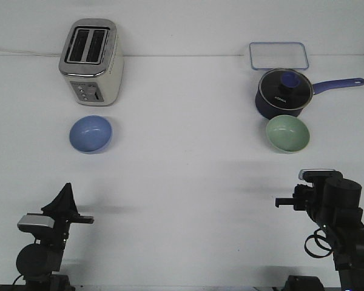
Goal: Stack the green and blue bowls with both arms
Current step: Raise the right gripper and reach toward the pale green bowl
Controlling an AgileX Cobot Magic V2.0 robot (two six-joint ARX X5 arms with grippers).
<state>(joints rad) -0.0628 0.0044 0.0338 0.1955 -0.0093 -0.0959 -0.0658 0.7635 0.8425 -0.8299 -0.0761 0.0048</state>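
The blue bowl (91,134) stands upright on the left of the white table, just in front of the toaster. On the right, the green bowl (287,133) sits upright, almost touching the front of the saucepan. Both bowls are empty. My left gripper (67,188) is low at the near left, well short of the blue bowl, with its black fingers showing as one pointed shape. My right gripper (280,202) hangs at the near right, in front of the green bowl, and its black fingers and wrist show plainly. Neither gripper holds anything.
A cream and chrome toaster (91,60) stands at the back left. A dark navy saucepan (281,94) with a glass lid has its handle (338,85) pointing right. Behind it lies a clear rectangular lid (278,56). The white table (188,182) spans the view.
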